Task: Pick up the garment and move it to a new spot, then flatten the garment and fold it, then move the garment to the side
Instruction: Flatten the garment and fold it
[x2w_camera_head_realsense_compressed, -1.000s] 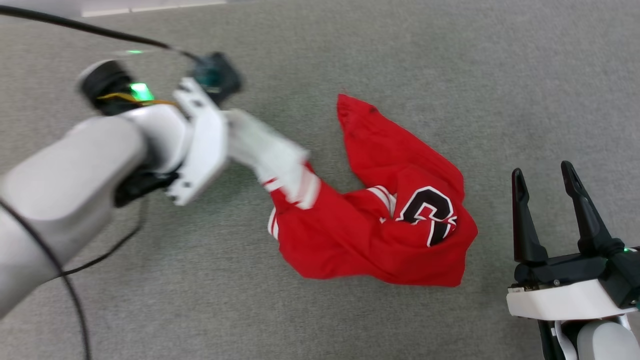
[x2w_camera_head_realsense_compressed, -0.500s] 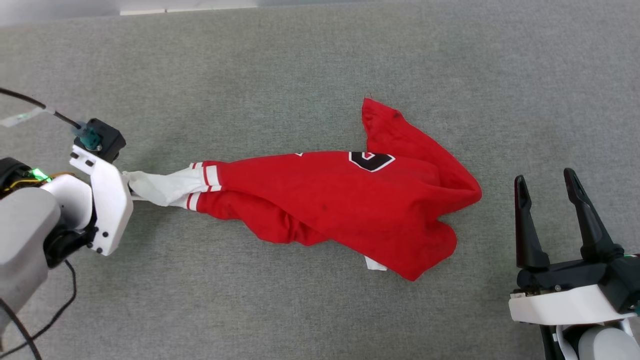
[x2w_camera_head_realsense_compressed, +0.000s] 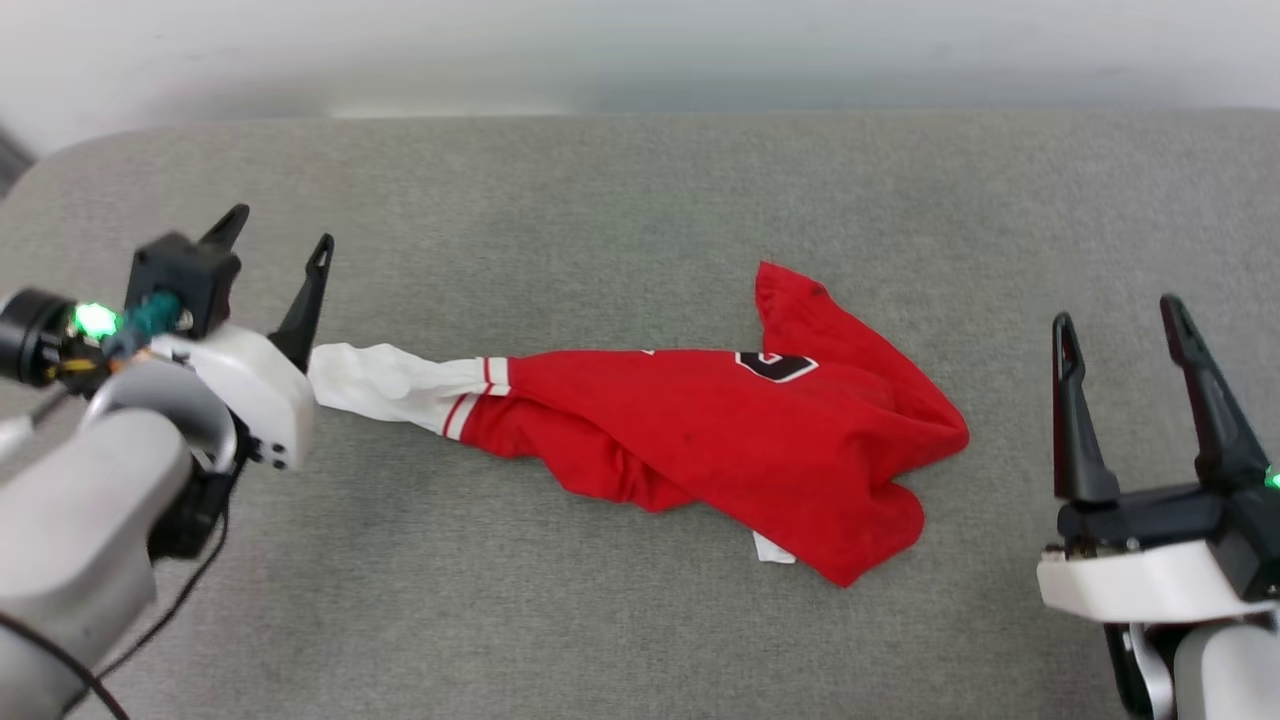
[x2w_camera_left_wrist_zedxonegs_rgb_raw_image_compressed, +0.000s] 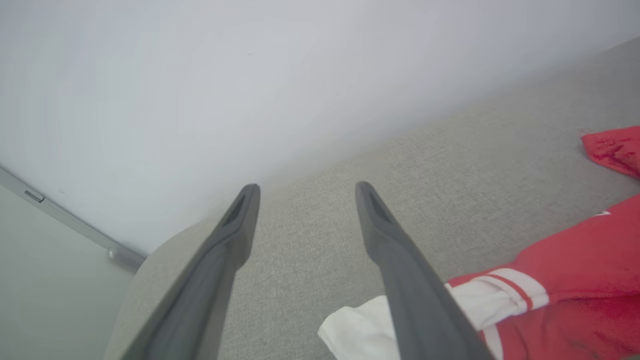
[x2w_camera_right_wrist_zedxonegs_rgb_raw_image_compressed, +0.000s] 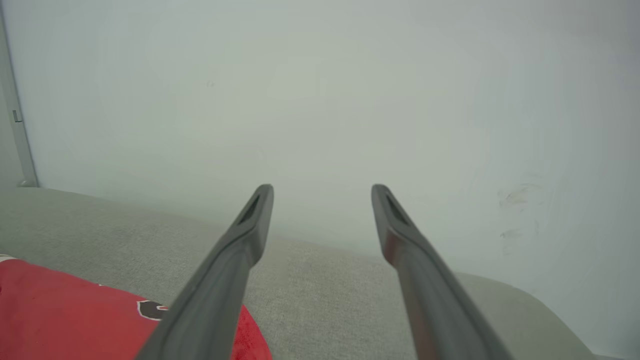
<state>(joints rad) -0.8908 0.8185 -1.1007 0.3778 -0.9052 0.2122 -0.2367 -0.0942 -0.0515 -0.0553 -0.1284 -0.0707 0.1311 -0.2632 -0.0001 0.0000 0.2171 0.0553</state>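
I read the garment (x2w_camera_head_realsense_compressed: 720, 440) as bright red, with a white sleeve, red-and-white striped trim and a black figure outlined in white. The tabletop (x2w_camera_head_realsense_compressed: 600, 200) is flecked grey. The left gripper (x2w_camera_head_realsense_compressed: 282, 228) and right gripper (x2w_camera_head_realsense_compressed: 1118, 312) are black on white housings. A green light (x2w_camera_head_realsense_compressed: 95, 320) glows by the left one.

White-cased left tool (x2w_camera_head_realsense_compressed: 282, 226), dark fingers (x2w_camera_head_realsense_compressed: 300, 320), green light (x2w_camera_head_realsense_compressed: 95, 320).
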